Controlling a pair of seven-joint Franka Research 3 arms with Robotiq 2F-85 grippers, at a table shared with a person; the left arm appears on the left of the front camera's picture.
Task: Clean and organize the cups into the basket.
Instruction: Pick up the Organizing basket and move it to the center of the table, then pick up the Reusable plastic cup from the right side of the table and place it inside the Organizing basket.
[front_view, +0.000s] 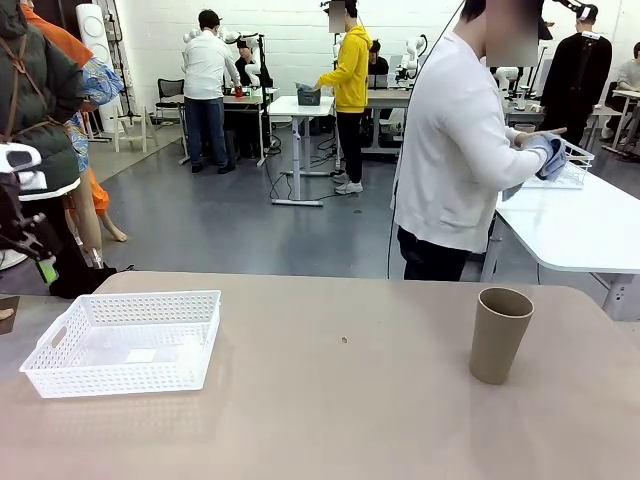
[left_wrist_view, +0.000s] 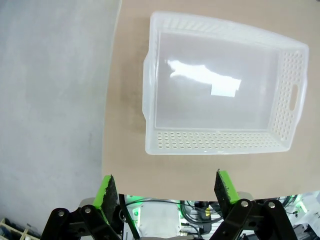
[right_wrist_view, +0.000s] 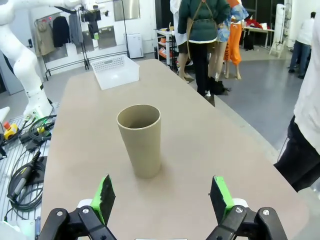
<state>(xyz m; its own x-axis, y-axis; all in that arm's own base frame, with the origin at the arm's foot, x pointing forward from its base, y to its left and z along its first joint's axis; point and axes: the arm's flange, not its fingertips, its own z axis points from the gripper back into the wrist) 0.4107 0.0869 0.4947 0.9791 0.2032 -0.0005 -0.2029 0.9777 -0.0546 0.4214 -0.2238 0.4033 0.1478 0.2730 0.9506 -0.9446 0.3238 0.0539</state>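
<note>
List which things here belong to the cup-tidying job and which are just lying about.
Job:
tan cup
white lattice basket

Lying about:
wire basket
cables
small speck

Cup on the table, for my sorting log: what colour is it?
Tan-brown cup; clearest in the right wrist view.

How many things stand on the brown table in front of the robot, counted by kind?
Tan-brown cup: 1
White lattice basket: 1
Total: 2
</note>
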